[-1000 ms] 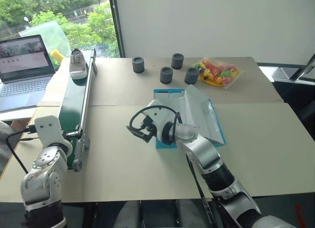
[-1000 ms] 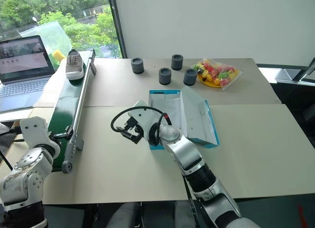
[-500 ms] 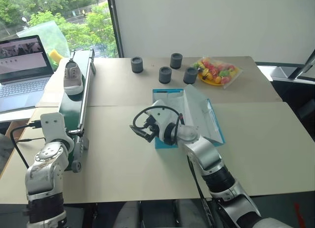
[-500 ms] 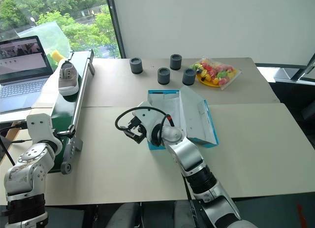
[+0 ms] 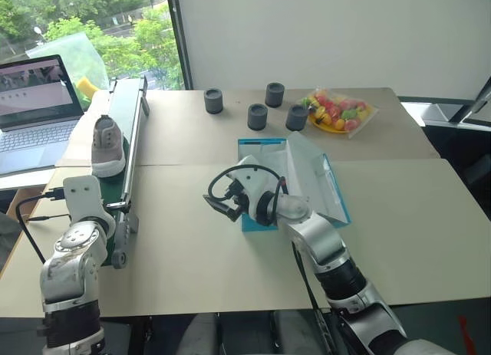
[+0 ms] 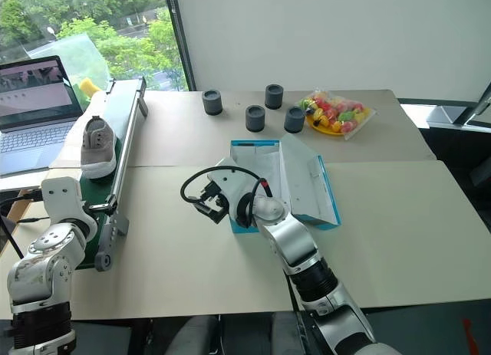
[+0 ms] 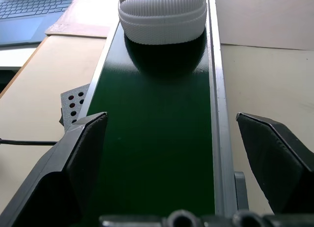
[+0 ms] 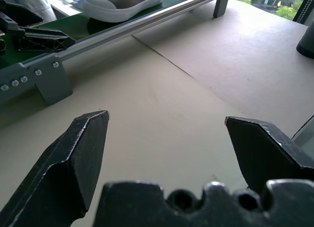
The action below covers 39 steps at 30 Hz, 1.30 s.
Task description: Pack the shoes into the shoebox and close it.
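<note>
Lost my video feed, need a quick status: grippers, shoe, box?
Left gripper open at the conveyor end, empty. Right gripper open beside the shoebox. Shoe riding the belt. Box open, nothing blocking.

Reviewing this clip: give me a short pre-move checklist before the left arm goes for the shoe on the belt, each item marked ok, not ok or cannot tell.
1. Left gripper open, nothing held: ok.
2. Shoe upright on the green conveyor: ok.
3. Shoe between the left fingers: not ok, it sits further up the belt.
4. Shoebox open, lid folded back: ok.
5. Right gripper open and empty, hovering over the table beside the box: ok.
6. Second shoe located: cannot tell.
</note>
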### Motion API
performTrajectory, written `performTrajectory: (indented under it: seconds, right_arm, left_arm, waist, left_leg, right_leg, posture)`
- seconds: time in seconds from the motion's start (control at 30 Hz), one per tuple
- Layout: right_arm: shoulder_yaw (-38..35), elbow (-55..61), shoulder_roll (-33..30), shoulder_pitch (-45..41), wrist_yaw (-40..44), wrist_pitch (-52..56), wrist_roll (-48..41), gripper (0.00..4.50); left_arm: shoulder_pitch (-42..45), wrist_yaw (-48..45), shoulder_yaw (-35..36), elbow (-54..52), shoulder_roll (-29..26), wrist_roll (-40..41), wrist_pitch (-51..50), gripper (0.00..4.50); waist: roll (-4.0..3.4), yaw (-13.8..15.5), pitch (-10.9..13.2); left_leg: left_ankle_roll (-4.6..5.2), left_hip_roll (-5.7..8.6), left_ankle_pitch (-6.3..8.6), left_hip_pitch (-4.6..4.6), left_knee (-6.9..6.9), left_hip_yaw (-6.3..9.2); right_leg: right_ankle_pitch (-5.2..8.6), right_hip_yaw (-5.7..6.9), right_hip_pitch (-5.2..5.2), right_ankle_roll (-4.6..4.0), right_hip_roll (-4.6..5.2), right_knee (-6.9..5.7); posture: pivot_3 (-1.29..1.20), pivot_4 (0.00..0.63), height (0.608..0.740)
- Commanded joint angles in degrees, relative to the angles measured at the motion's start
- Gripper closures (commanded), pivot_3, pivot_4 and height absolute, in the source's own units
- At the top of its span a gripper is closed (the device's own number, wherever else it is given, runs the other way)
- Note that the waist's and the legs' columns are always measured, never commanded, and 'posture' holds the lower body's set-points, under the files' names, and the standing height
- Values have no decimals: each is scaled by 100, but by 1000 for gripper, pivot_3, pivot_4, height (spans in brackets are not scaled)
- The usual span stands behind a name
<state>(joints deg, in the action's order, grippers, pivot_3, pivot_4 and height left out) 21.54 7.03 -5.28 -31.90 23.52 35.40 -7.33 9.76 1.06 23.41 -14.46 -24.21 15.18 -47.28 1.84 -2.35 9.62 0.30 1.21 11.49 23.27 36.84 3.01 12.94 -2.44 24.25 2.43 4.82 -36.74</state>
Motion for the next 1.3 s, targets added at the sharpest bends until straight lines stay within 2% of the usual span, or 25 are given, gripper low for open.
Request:
performTrajectory:
  seconds: [0.03,0.47,0.5,0.53,0.9,1.07,1.17,1.2,1.3]
  right_arm:
    - [-152,171,58,-40,-25,4,-10,26]
    - [-246,282,68,-40,-70,112,-28,26]
    - [-252,292,67,-38,-73,123,-26,0]
    - [-258,298,68,-36,-77,132,-23,0]
    - [-277,300,60,-19,-81,180,-10,0]
    - [-255,301,42,-22,-64,196,0,0]
    - [-240,319,21,-2,-54,207,6,0]
    - [-233,325,13,2,-50,210,11,0]
    - [-192,349,-19,13,-22,225,25,0]
  left_arm:
    - [28,36,42,-223,16,-99,94,0]
    - [331,219,60,-331,424,-16,-410,0]
    - [335,207,63,-333,435,-13,-399,514]
    - [340,202,63,-328,443,-18,-392,639]
    - [339,214,-6,-301,415,-113,-477,4476]
    - [310,351,96,-420,539,-108,-569,4476]
    - [168,322,91,-658,612,-62,-655,3763]
    - [116,321,96,-735,636,-55,-686,3274]
    - [-50,392,173,-1180,736,-18,-947,2412]
  waist:
    - [0,1,0]
    - [0,9,0]
    - [0,9,0]
    - [0,9,0]
    - [0,6,0]
    - [0,6,0]
    - [0,6,0]
    - [0,6,0]
    - [0,6,0]
  left_leg:
    - [0,0,0,0,0,0]
    - [0,1,0,0,0,1]
    - [0,1,0,0,0,1]
    - [0,2,0,0,0,0]
    - [0,1,0,0,0,0]
    - [0,1,0,-1,0,0]
    - [0,1,0,-1,0,0]
    - [0,1,0,0,0,0]
    - [0,1,0,1,0,0]
  right_leg:
    - [0,0,0,0,0,0]
    - [0,0,-1,0,0,-1]
    - [0,1,-1,0,0,0]
    - [0,0,-1,0,0,0]
    - [0,0,0,0,0,0]
    - [0,0,-1,0,0,-1]
    - [0,0,-2,0,0,-1]
    - [0,0,-1,0,0,0]
    - [0,0,-1,0,0,1]
  posture:
    - [0,150,740]
    - [0,150,740]
    - [0,150,740]
    - [0,150,740]
    - [0,150,740]
    - [0,150,740]
    - [0,150,740]
    - [0,150,740]
    - [0,150,740]
